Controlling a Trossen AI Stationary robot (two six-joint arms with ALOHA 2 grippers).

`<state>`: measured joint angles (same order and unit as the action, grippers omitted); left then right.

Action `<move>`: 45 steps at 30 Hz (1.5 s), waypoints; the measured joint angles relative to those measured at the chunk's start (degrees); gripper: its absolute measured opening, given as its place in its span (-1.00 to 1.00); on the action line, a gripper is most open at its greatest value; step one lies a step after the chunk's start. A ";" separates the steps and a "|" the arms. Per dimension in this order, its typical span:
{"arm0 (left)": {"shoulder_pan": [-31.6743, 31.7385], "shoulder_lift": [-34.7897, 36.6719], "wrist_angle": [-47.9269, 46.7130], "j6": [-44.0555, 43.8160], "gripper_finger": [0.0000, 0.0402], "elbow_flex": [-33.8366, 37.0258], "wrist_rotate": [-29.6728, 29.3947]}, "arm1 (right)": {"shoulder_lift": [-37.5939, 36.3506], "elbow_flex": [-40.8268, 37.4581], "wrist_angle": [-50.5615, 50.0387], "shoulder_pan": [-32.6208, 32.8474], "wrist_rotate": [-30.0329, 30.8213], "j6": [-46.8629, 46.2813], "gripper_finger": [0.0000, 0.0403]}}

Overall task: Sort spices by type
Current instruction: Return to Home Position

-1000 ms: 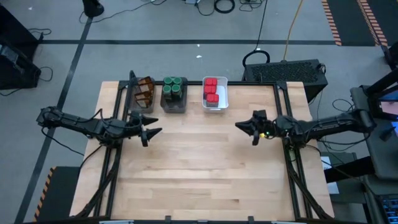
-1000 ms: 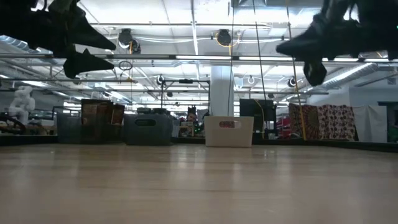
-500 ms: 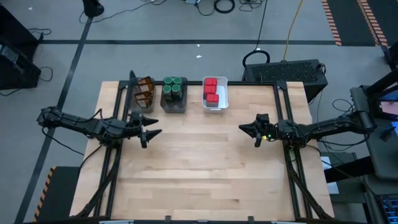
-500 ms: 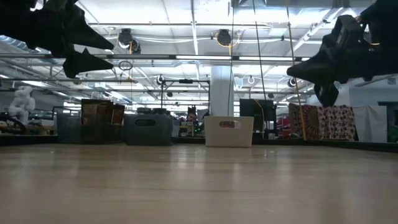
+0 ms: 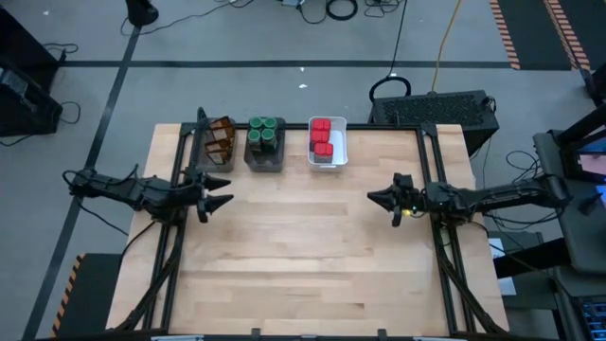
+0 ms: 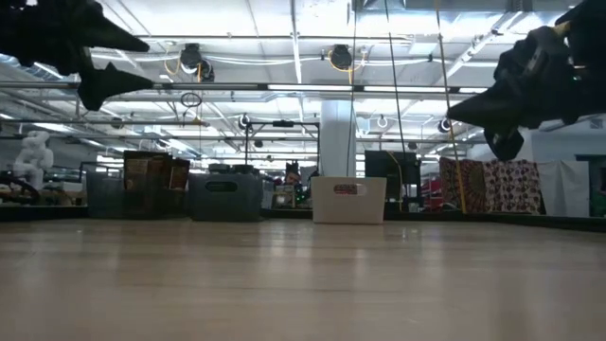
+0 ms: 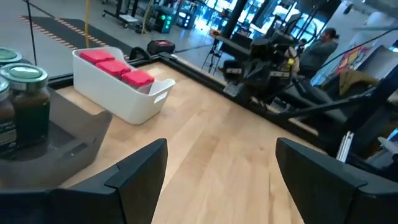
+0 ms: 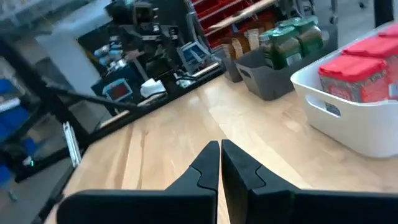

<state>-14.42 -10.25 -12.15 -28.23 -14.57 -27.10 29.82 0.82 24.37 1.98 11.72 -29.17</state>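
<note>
Pale wood in long glued strips, smooth and matte, makes up the table point(image 5: 303, 270) under both my arms. My left gripper point(image 7: 217, 177) hangs above it with its two blunt dark fingers point(image 7: 134, 174) spread wide and nothing between them. My right gripper point(image 8: 220, 146) hangs over the opposite side of the table, its tapered black fingers pressed together tip to tip, holding nothing.

Closest to my left gripper, just off to one side, is a dark grey plastic bin point(image 5: 214, 163) with the flat brown packets point(image 5: 221, 139) standing on edge inside it. Next along the same row is a second dark grey bin point(image 7: 71, 140) holding the round glass jars point(image 7: 28, 93) with ribbed green lids and dark contents. Farthest from that gripper is the white bin point(image 7: 127, 102), glossy, with rounded corners and a cut-out handle; the boxy red tins point(image 7: 115, 65) sit inside it in a line.

For my right gripper the order is reversed. The white bin is nearest, ahead and to the side, then the jars, then the packets. All three bins stand side by side, close together but apart, at the table's far edge, and all the spices I can see are inside them.
</note>
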 joint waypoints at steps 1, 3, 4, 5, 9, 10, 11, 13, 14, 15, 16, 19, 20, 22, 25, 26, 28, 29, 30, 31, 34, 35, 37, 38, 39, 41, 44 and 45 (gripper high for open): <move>-0.11 0.45 -0.98 0.00 0.51 0.00 -0.03 | -0.74 0.00 -0.74 0.00 -0.34 1.36 -1.00; -0.37 1.35 -3.63 -0.12 0.51 0.00 -0.42 | -2.13 0.00 -1.63 0.00 -0.88 2.85 -1.00; -0.47 1.83 -4.81 -0.73 0.51 0.00 -0.64 | -2.84 0.00 -1.95 0.00 -1.02 3.15 -1.00; -0.62 2.28 -5.71 -1.28 0.51 0.00 -1.18 | -3.51 0.00 -2.41 0.00 -1.03 3.24 -1.00; -0.74 4.04 -6.63 -0.75 0.51 0.00 -2.47 | -5.39 0.02 -6.24 0.00 -1.23 1.74 -1.00; -0.74 4.19 -6.54 0.07 0.51 0.00 -3.07 | -5.63 0.02 -7.45 0.00 -1.24 0.99 -1.00; -0.72 4.26 -6.36 0.52 0.51 0.00 -3.52 | -5.75 0.02 -8.51 0.00 -1.27 0.47 -1.00; -0.71 4.31 -6.22 1.54 0.51 0.00 -4.10 | -5.81 0.02 -10.10 0.00 -1.36 -0.09 -1.00; -0.71 4.29 -5.95 1.57 0.51 0.14 -4.17 | -5.81 0.02 -10.67 0.00 -1.36 -0.15 -1.00; -0.71 4.34 -4.03 1.57 0.51 0.95 -4.23 | -5.79 0.02 -11.02 0.00 -1.37 -0.15 -1.00; -0.71 4.33 -1.30 1.62 0.51 2.23 -4.21 | -5.81 0.02 -11.22 0.00 -1.37 -0.15 -1.00; -0.71 4.16 9.78 2.15 0.51 7.78 -3.32 | -5.79 0.02 -11.33 0.00 -1.36 -0.15 -1.00; -0.71 4.14 12.12 2.12 0.51 9.38 -3.29 | -5.79 0.02 -11.31 0.00 -1.37 -0.15 -1.00; -0.71 4.12 13.96 1.48 0.51 11.32 -3.08 | -5.79 0.02 -11.34 0.00 -1.35 -0.15 -1.00; -0.71 4.14 14.64 -1.38 0.51 13.34 -1.87 | -5.79 0.02 -11.34 0.00 -1.35 -0.15 -1.00; -0.71 4.08 15.09 -2.09 0.51 13.64 -1.61 | -5.79 0.02 -11.36 0.00 -1.35 -0.15 -1.00; -0.71 3.66 15.36 -2.86 0.51 13.75 -1.52 | -5.79 0.02 -11.36 0.00 -1.35 -0.15 -1.00; -0.71 3.47 15.30 -2.81 0.51 13.73 -1.53 | -5.78 0.02 -11.36 0.00 -1.33 -0.15 -1.00; -0.71 3.47 15.28 -2.70 0.51 13.73 -1.52 | -5.79 0.02 -11.37 0.00 -1.34 -0.15 -1.00; -0.71 3.50 15.30 -2.55 0.51 13.73 -1.54 | -5.79 0.02 -11.37 0.00 -1.33 -0.15 -1.00; -0.71 3.48 15.26 -2.56 0.51 13.73 -1.55 | -5.77 0.02 -11.40 0.00 -1.33 -0.15 -1.00; -0.71 3.48 15.23 -2.56 0.51 13.75 -1.54 | -5.77 0.02 -11.40 0.00 -1.33 -0.15 -1.00; -0.71 3.48 15.20 -2.56 0.51 13.75 -1.55 | -5.77 0.02 -11.41 0.00 -1.33 -0.15 -1.00; -0.71 3.48 15.16 -2.56 0.51 13.75 -1.55 | -5.77 0.02 -11.42 0.00 -1.32 -0.15 -1.00; -0.71 3.48 15.15 -2.57 0.51 13.75 -1.55 | -5.77 0.02 -11.41 0.00 -1.33 -0.15 -1.00; -0.71 3.48 15.11 -2.58 0.51 13.75 -1.55 | -5.77 0.02 -11.42 0.00 -1.33 -0.15 -1.00; -0.71 3.48 15.09 -2.58 0.51 13.75 -1.55 | -5.77 0.02 -11.40 0.00 -1.33 -0.15 -1.00; -0.71 3.48 15.09 -2.58 0.51 13.75 -1.55 | -5.77 0.02 -11.42 0.00 -1.32 -0.15 -1.00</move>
<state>-15.14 -6.76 2.94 -30.81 -0.82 -28.64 24.05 0.84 12.95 1.98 10.41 -29.32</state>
